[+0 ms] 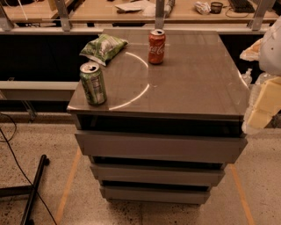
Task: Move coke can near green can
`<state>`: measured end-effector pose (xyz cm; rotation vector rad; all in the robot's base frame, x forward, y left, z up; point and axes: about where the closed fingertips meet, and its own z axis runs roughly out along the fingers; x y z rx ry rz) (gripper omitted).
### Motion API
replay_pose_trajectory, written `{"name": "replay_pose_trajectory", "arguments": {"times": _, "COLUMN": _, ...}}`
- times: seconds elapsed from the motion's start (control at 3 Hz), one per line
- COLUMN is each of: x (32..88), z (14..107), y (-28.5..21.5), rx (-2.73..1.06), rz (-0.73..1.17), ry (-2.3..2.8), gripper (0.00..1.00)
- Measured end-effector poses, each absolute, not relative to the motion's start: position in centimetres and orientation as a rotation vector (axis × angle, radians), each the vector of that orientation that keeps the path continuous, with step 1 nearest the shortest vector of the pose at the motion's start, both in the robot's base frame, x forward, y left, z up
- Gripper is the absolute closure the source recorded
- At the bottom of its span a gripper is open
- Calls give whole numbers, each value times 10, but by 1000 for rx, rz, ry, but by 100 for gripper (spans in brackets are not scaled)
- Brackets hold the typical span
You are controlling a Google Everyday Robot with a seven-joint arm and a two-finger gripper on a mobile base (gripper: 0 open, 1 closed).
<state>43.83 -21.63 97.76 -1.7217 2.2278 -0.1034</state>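
Observation:
The red coke can (156, 46) stands upright near the back middle of the grey cabinet top (193, 83). The green can (93, 83) stands upright at the front left corner of the same top. The two cans are well apart. My gripper (263, 103) is at the right edge of the view, beside the cabinet's right side, blurred and pale, far from both cans and holding nothing that I can see.
A soft green snack bag (103, 47) lies at the back left of the top, behind the green can. The cabinet has drawers (158, 147) below. A desk with clutter (145, 6) runs behind. A black stand and cable (33, 189) lie on the floor at left.

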Motion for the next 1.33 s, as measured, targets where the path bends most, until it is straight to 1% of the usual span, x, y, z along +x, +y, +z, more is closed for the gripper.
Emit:
{"name": "replay_pose_trajectory", "arguments": {"times": 0.33, "x": 438, "z": 978, "y": -216, "rx": -1722, "rz": -104, "ry": 2228, "gripper": 0}}
{"name": "replay_pose_trajectory", "arguments": {"times": 0.67, "x": 462, "z": 974, "y": -219, "rx": -1670, "rz": -87, "ry": 2244, "gripper": 0}}
{"name": "replay_pose_trajectory", "arguments": {"times": 1.0, "x": 519, "z": 971, "y": -223, "rx": -1580, "rz": -64, "ry": 2250, "gripper": 0}}
{"name": "replay_pose_trajectory", "arguments": {"times": 1.33, "x": 590, "z": 963, "y": -226, "rx": -1477, "rz": -38, "ry": 2250, "gripper": 0}}
